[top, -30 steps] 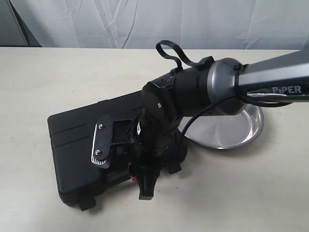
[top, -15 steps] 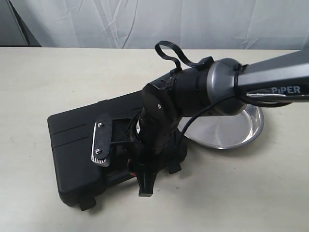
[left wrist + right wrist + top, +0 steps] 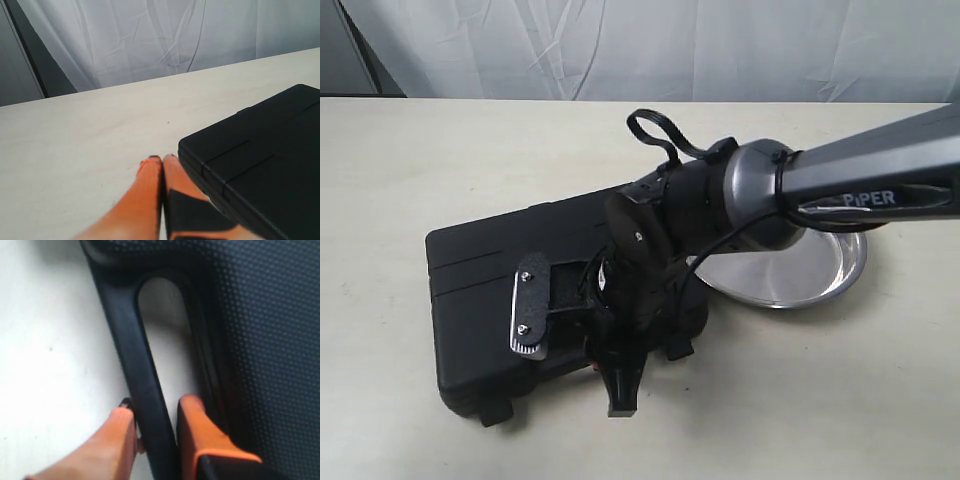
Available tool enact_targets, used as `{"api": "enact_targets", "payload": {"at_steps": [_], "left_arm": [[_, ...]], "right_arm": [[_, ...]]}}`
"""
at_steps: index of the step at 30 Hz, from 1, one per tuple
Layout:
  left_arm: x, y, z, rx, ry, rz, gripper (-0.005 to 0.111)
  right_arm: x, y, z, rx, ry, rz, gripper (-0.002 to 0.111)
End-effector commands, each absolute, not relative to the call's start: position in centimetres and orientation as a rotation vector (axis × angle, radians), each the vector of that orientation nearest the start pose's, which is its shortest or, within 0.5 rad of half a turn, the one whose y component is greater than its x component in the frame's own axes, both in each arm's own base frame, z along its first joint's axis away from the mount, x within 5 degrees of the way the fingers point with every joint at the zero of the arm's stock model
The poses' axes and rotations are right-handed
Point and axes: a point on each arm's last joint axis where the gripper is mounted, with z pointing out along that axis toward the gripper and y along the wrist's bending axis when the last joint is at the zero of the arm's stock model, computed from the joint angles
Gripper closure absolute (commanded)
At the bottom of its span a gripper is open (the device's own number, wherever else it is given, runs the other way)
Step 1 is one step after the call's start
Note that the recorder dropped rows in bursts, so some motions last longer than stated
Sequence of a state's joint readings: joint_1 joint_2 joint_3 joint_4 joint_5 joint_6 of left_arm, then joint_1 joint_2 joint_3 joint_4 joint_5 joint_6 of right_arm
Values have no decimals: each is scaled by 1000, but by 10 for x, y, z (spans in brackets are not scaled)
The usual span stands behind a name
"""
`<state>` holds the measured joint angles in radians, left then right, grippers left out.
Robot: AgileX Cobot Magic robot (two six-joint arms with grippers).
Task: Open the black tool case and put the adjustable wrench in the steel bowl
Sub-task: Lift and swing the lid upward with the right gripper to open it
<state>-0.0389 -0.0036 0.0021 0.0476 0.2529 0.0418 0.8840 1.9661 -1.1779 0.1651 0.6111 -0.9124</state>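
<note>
1. Pale beige table (image 3: 410, 150) runs back to a white curtain (image 3: 620, 50) hanging behind it.
2. The black case (image 3: 480, 270) lies flat on the table, left of the middle and at a slant to the table's edge. Its lid is down, so whatever is inside stays hidden.
3. The steel bowl (image 3: 800, 275) stands on the table just beside the case's right end, partly behind the right arm (image 3: 860, 180) (the grey tube marked PiPER).
4. That arm reaches in from the right and bends down over the near right part of the case.
5. The right pincer (image 3: 155, 412) is closing on the case's handle (image 3: 132, 355). One orange finger (image 3: 120, 430) sits on the outer side of the bar, the other goes through the slot, and both are still closing in on the bar.
6. The left pincer (image 3: 162, 161) has its fingers together with the tips touching and grips nothing. It sits well above bare table, just beside a corner of the case.
</note>
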Motion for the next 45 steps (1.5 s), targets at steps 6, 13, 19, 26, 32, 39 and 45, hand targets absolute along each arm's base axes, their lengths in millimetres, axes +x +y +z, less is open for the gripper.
{"api": "enact_targets", "payload": {"at_steps": [6,13,19,26,32,39,45], "left_arm": [[55,-1,192,100,1719,39,106],[55,-1,192,100,1719,39,106],[55,-1,192,100,1719,39,106],[55,-1,192,100,1719,39,106],[55,-1,192,100,1719,39,106],[55,-1,192,100,1719,39,106],[55,-1,192,100,1719,39,106]], "right_arm": [[234,310,168,-2067,2014,314,109],[237,309,227,-2070,1879,250,109],[254,306,281,-1968,1597,-16,109],[271,314,300,-1836,1350,-177,109],[286,317,303,-1724,1269,-185,109],[316,312,288,-1634,1253,-210,109],[332,307,286,-1555,1223,-222,109]]}}
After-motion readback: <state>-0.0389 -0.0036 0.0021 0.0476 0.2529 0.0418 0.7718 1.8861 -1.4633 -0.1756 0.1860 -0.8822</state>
